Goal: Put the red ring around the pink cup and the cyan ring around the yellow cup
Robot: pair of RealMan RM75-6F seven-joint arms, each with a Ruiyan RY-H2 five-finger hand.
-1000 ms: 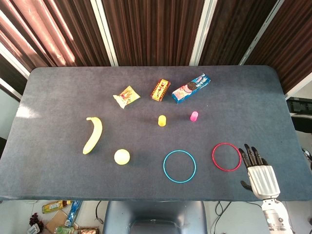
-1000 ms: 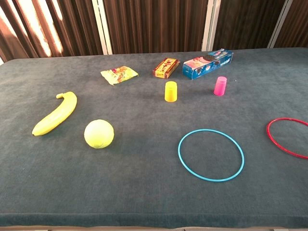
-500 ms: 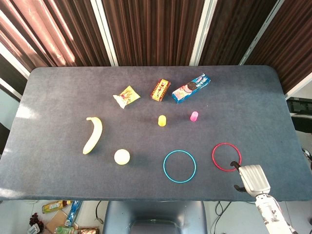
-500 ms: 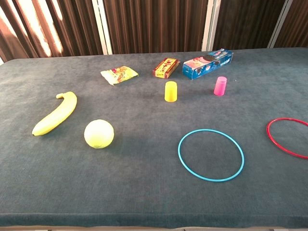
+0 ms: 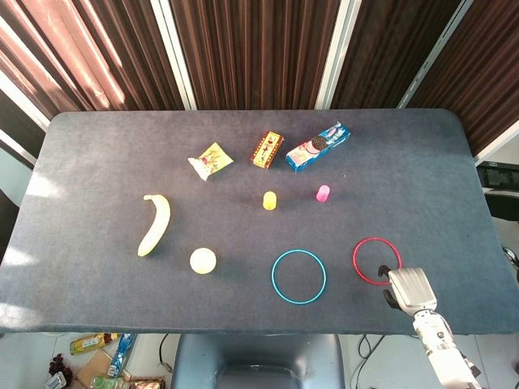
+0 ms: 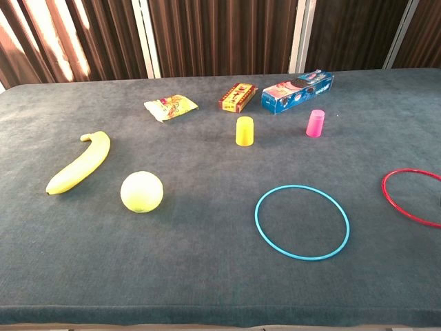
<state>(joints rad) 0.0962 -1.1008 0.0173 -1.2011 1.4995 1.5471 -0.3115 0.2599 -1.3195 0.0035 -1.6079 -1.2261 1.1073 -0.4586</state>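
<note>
Red ring point(image 5: 376, 261) lies flat on the surface point(image 5: 97, 146), near its front right edge, apart from the pink cup point(image 5: 323, 193). Just left lies the cyan ring point(image 5: 298, 276), with the yellow cup point(image 5: 270, 200) upright beyond it. The right hand point(image 5: 407, 288) sits at the red ring's near rim; whether its fingers grasp it, I cannot tell.

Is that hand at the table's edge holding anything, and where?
Cannot be told. The right hand sits at the red ring's near edge, fingers hidden beneath it. The ring lies flat.
</note>
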